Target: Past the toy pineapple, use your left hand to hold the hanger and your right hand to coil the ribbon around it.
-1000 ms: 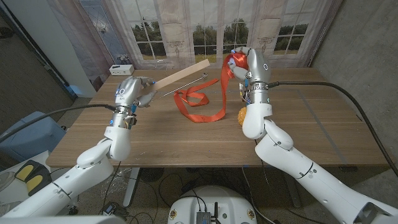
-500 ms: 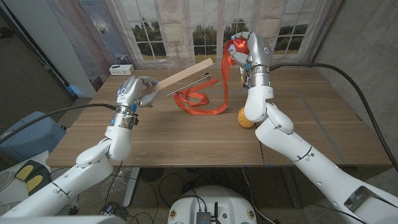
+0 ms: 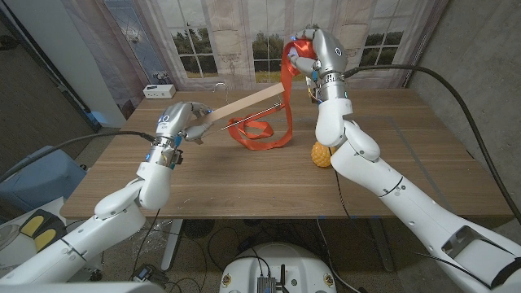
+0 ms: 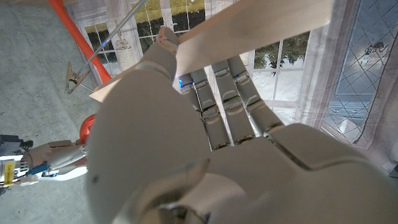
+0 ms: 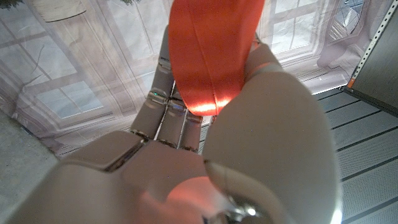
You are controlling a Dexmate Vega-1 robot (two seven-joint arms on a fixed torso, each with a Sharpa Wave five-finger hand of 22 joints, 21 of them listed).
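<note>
My left hand (image 3: 181,120) grips the near end of a wooden hanger (image 3: 242,104), a pale flat bar with a metal rod (image 3: 262,109) under it, raised slantwise over the table. The left wrist view has the hand (image 4: 205,124) closed round the bar (image 4: 261,28). My right hand (image 3: 316,50) holds a bunch of orange ribbon (image 3: 286,81) high above the table's far side. The ribbon hangs from it past the hanger's far end and loops on the table (image 3: 262,137). In the right wrist view the ribbon (image 5: 211,50) is pinched in the hand (image 5: 249,143). A toy pineapple (image 3: 322,154) lies beside my right forearm.
A small white box (image 3: 158,89) sits at the table's far left corner. Windows and sheer curtains (image 3: 244,41) stand behind the wooden table (image 3: 407,179). A blue chair (image 3: 37,175) is off the left edge.
My right hand has risen and moved back with the ribbon, lifting it higher. The hanger's far end has swung lower and nearer the ribbon. The left hand stays in place.
</note>
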